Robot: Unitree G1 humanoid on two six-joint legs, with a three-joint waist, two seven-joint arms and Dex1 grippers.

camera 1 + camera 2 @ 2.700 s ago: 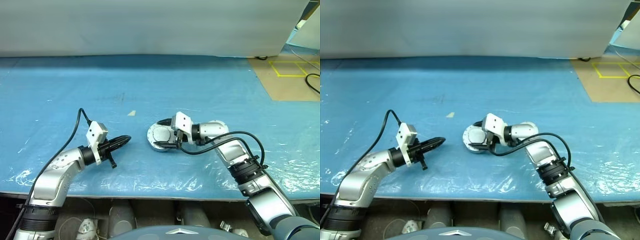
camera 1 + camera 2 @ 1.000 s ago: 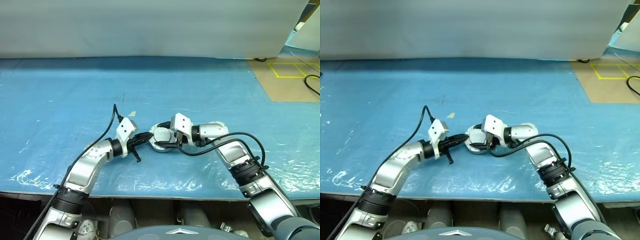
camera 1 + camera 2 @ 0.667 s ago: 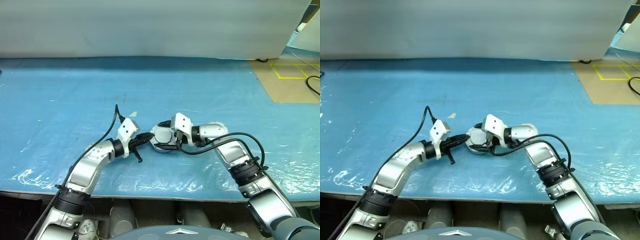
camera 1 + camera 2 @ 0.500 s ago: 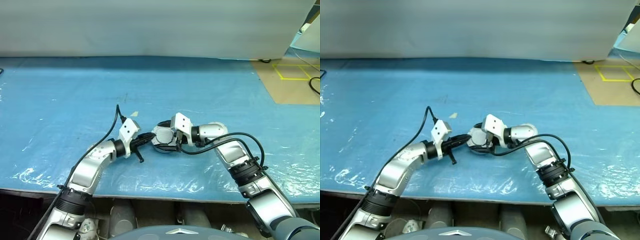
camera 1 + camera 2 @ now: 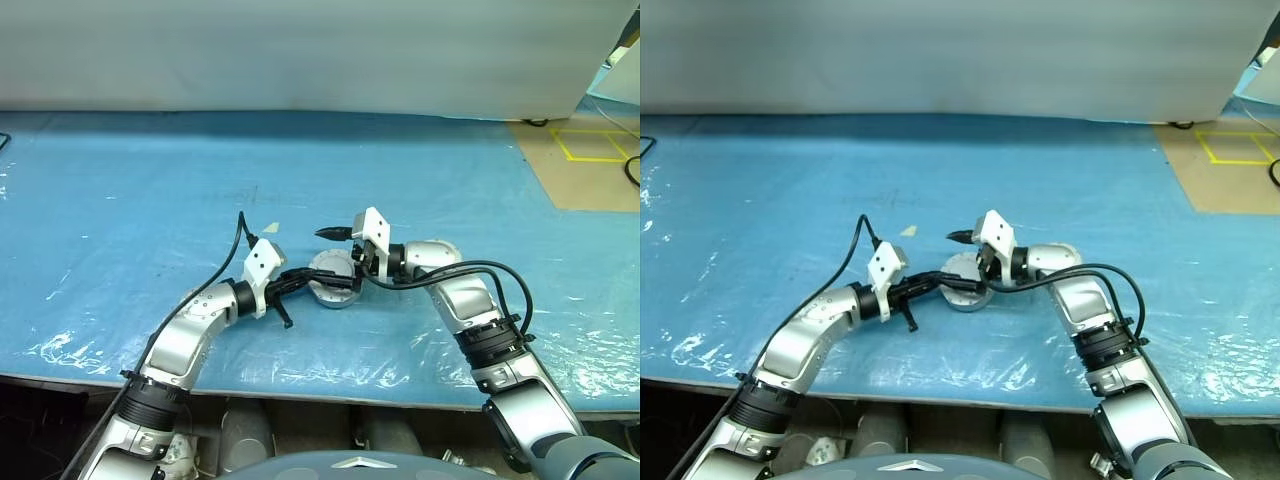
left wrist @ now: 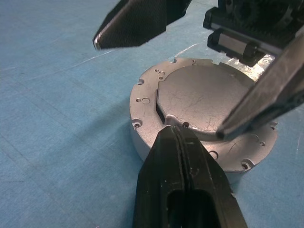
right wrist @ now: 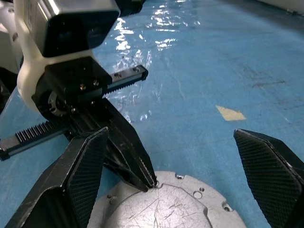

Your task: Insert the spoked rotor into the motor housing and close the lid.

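Now the blue plastic-covered surface [image 5: 150, 190] carries one round, shallow, silver-grey metal casing [image 5: 332, 278], the motor housing, lying flat with a smooth plate on top and small holes round its rim; whether this plate is the lid I cannot tell, since no ribs or copper show.

Taking that casing as the landmark, the left arm reaches it from the robot's left side and the right arm from the robot's right, so it sits between the two tools, roughly midway. The left tool [image 6: 176, 134] is nearer: its two black fingers are pressed together, and their joint tip rests at the edge of the raised plate, by a notch there. The casing has no long axis to speak of, being round.

The right tool [image 7: 190, 156] hangs over the casing with its fingers [image 7: 85, 166] spread wide and nothing between them, apparently clear of the metal. Its wrist lies roughly level, pointing across toward the left arm.

A small pale scrap [image 5: 270, 228] lies just beyond the casing.
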